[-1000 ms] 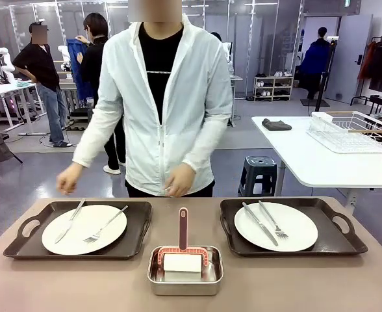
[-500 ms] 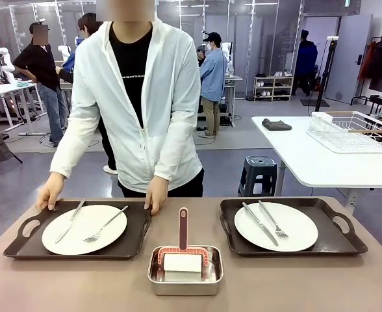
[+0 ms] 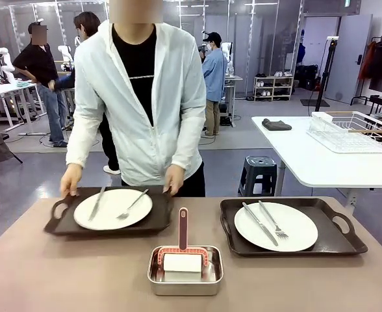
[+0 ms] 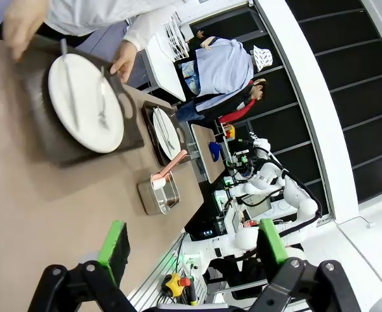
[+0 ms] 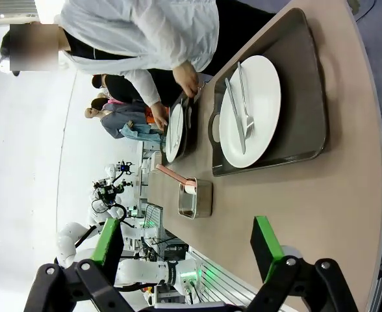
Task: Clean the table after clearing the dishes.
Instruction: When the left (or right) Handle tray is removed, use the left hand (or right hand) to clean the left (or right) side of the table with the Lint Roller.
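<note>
1. Taupe-brown matte rectangular table [image 3: 61, 273] fills the lower half of the front view.
2. You have a person in a white zip jacket [image 3: 145, 97] standing upper centre-left, behind its far edge.
3. Two dark brown handled rectangular trays sit toward the far side. The left-hand tray [image 3: 58, 221], at centre left, is gripped at both ends by the person's hands [image 3: 71, 180] [image 3: 173, 180]. It is off the tabletop. The right-hand tray [image 3: 334, 242], at centre right, lies flat and untouched.
4. Each carries a round white dinner plate [image 3: 113, 219] [image 3: 298, 233].
5. Your small rectangular steel pan [image 3: 184, 281] sits lower centre, holding a white brush with a pink handle [image 3: 182, 227].
6. Your left gripper [image 4: 192, 234] and right gripper [image 5: 186, 237] rise from the bottom of their wrist views, jaws spread wide, nothing held.
7. On each plate lie a steel knife [image 3: 256, 221] and a fork [image 3: 275, 224].
</note>
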